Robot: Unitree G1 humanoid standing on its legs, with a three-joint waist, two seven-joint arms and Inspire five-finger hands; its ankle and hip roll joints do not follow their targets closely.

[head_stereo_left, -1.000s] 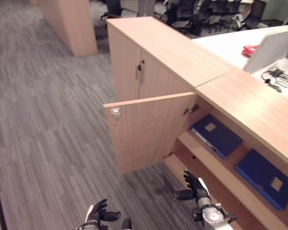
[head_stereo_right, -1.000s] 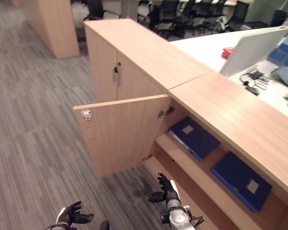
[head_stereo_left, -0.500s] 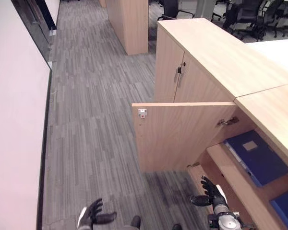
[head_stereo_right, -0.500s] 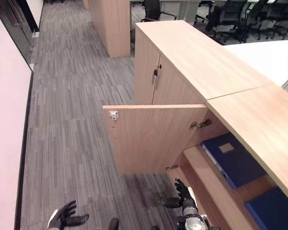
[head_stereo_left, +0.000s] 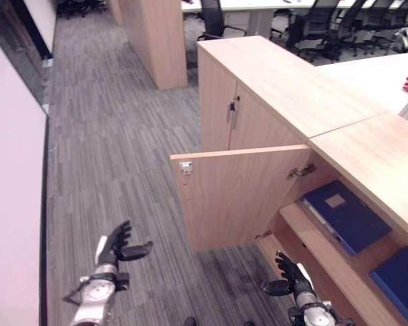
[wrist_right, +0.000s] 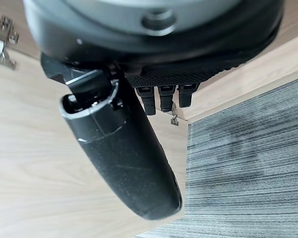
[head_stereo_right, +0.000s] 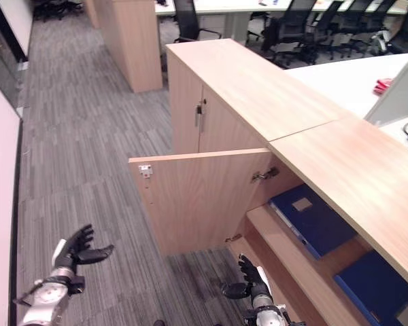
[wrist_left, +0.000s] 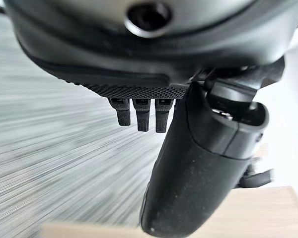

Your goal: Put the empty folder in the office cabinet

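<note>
The office cabinet [head_stereo_left: 340,142] stands with its door [head_stereo_left: 238,197] swung wide open toward the grey carpet [head_stereo_left: 109,156]. On the upper shelf [head_stereo_left: 326,248] inside lies a blue folder [head_stereo_left: 347,214] flat, with a second blue folder [head_stereo_left: 401,275] at its four o'clock, apart from it. The left hand [head_stereo_left: 115,248] hangs over the carpet at eight o'clock from the door, fingers spread and holding nothing. The right hand [head_stereo_left: 289,275] sits below the shelf edge, fingers loosely straight, empty too.

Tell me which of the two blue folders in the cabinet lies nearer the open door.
The blue folder with the tan label, just inside the open door; the other folder lies farther along the shelf.
</note>
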